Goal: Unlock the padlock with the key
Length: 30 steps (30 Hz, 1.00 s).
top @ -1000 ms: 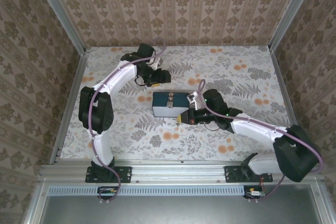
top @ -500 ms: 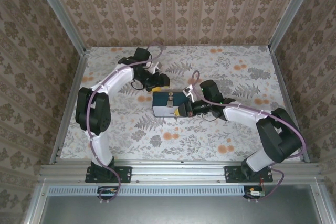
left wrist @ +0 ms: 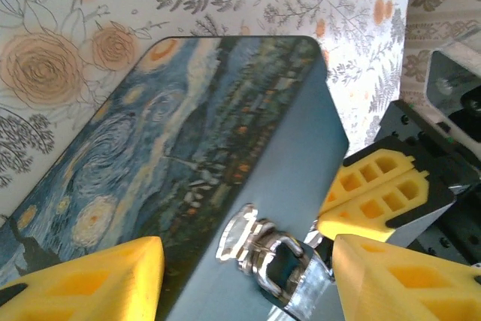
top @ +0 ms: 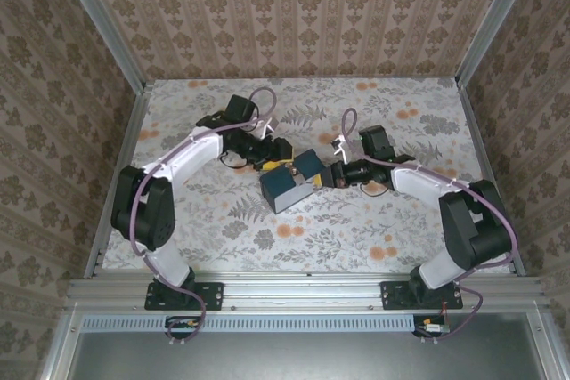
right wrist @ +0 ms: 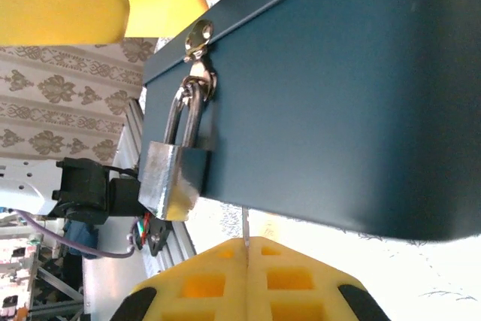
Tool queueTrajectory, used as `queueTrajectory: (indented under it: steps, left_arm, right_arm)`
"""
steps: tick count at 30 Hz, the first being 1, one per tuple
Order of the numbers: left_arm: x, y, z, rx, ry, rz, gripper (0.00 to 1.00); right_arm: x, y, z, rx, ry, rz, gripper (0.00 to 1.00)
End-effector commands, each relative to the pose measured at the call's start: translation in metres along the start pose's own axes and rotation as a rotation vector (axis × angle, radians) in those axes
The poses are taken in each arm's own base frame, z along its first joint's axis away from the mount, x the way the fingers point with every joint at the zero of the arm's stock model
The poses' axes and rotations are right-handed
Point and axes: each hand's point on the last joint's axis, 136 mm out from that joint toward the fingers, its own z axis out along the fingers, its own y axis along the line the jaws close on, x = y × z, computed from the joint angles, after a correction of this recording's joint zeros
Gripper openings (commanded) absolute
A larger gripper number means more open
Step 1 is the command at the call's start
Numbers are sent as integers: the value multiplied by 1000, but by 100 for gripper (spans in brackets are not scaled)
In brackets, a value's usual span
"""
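Observation:
The blue swirl-painted box [top: 287,186] lies skewed at mid-table. A metal padlock [right wrist: 171,178] hangs by its shackle from the hasp on the box's plain wall [right wrist: 338,95]. My right gripper [right wrist: 246,244] is shut on the key [right wrist: 246,228], whose thin blade points at the box's lower edge, right of the padlock. My left gripper [left wrist: 244,261] is open and straddles the box's back upper edge, with the hasp and padlock [left wrist: 297,287] between its fingers. In the top view the left gripper [top: 274,153] is behind the box and the right gripper [top: 331,175] is at its right end.
The floral table cover [top: 401,238] has free room in front of and to the right of the box. Wallpapered walls [top: 62,131] close in three sides. A metal rail [top: 303,291] runs along the near edge.
The box has turned, its right end swinging toward the back. My left gripper moved over its far edge. My right gripper moved back and right, round to the box's right end.

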Motion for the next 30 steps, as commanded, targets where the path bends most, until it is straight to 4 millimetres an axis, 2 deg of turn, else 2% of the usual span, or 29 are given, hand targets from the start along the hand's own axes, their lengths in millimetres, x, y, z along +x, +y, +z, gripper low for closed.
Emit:
queueTrajectory:
  steps: [1,3,5,8,11,13,16,23,30]
  left_arm:
    - [-5,-10,-13,22,-46,-22,62]
    - [-7,-10,-16,6,-58,-6,62]
    - [-12,-7,-19,-33,-77,23,62]
    - [-20,-8,-22,-88,-95,93,62]
    - [-18,-16,-18,-139,-77,208,62]
    - [-15,-15,-13,-182,-62,256,66]
    - [-12,-10,-6,-189,-50,238,67]
    - [-11,-2,-3,-185,-70,205,67]
    - [-14,-1,-3,-161,-90,170,67]
  right_arm:
    - [22,10,-5,-24,10,61,0]
    - [34,9,-9,-17,2,96,0]
    - [34,21,-18,-36,-54,81,0]
    - [28,33,-27,-69,-146,79,0]
    - [17,37,-29,-78,-217,88,0]
    - [8,35,-26,-64,-252,118,0]
    - [-2,37,-20,-80,-302,156,0]
    - [0,46,-6,-93,-291,156,0]
    - [3,37,1,-55,-288,176,0]
